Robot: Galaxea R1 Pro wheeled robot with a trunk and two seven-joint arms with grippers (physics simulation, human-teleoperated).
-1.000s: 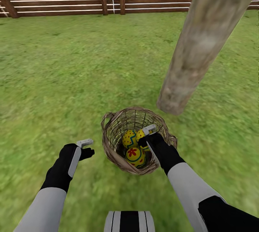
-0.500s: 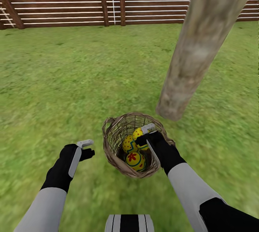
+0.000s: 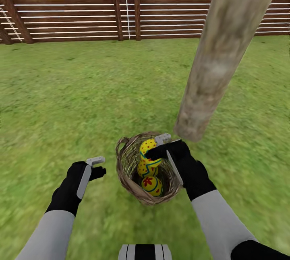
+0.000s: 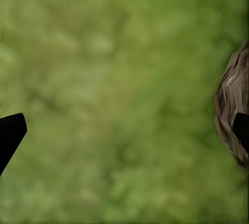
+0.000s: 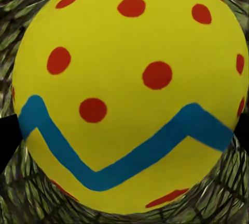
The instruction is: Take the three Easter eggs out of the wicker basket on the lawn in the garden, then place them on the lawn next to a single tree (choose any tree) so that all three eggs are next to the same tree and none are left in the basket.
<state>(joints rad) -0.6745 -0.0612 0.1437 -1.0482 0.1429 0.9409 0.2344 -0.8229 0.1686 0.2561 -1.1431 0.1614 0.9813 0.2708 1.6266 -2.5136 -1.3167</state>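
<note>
Left gripper (image 3: 98,165) hovers over the lawn (image 3: 72,103) beside the basket (image 3: 131,181), fingers apart and empty. Right gripper (image 3: 155,147) clamps a dotted egg (image 3: 148,151) at the basket's rim — two eggs (image 3: 151,184) lie inside. The tree (image 3: 219,54) stands just beyond. No writing anywhere.

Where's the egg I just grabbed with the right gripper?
In the head view, the dotted egg sits in the right gripper at the wicker basket rim, above the other two eggs, near the tree trunk.
</note>
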